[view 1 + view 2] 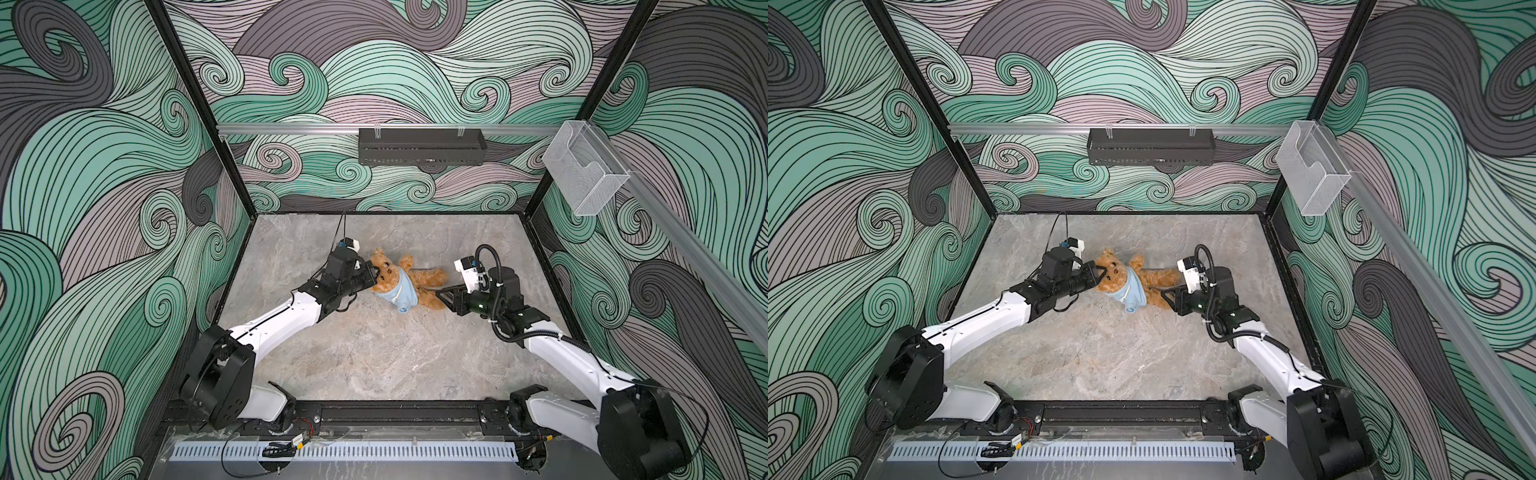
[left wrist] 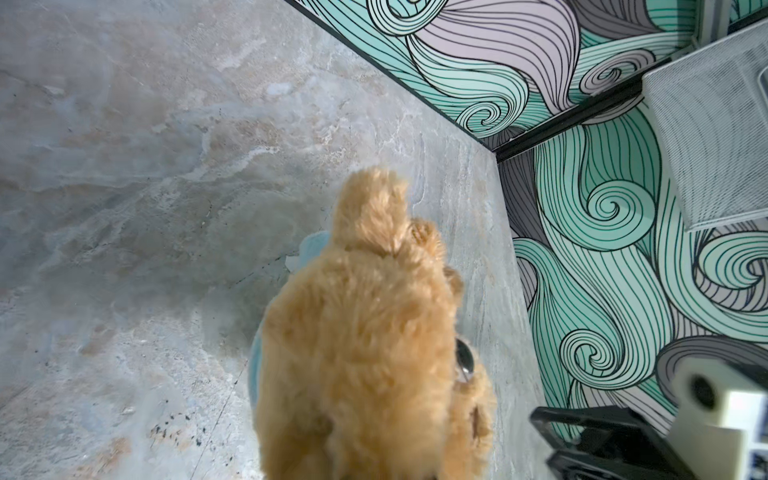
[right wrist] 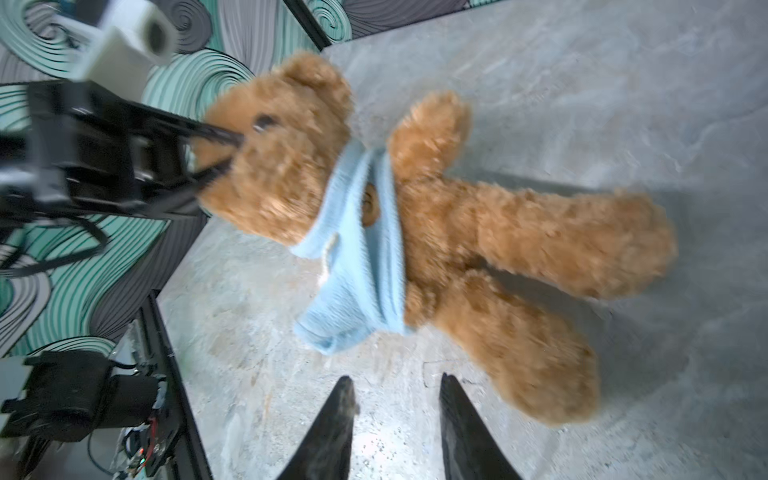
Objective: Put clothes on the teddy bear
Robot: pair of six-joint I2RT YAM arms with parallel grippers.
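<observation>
The teddy bear (image 1: pixel 422 282) is being held up off the table by its head, face up, a little beyond the middle of the table (image 1: pixel 374 357), toward 12 o'clock. Its head is pointing to 9 o'clock and its thick legs are splaying toward 3 and 4 o'clock. Its fur is showing as shaggy, curly golden-brown plush, with round ears and glossy dark eyes.

A light-blue garment (image 1: pixel 397 293) of soft ribbed knit is bunching in a loose band around the neck and chest, with a cream cord (image 3: pixel 328 253) hanging from it. One stubby arm is sticking out past the band toward 12 o'clock.

The left pincer (image 1: pixel 376 274) is reaching in from 9 o'clock, and its thin black fingers (image 3: pixel 208 129) are clamping into the fur of the bear's face beside one eye. The right pincer (image 3: pixel 397 388) is sitting near the bear's legs at about 4 o'clock. Its two dark, tapering wedge fingers are standing apart with only bare table between them, gripping nothing.

The table is showing a smooth, grey-beige, marble-veined surface.
</observation>
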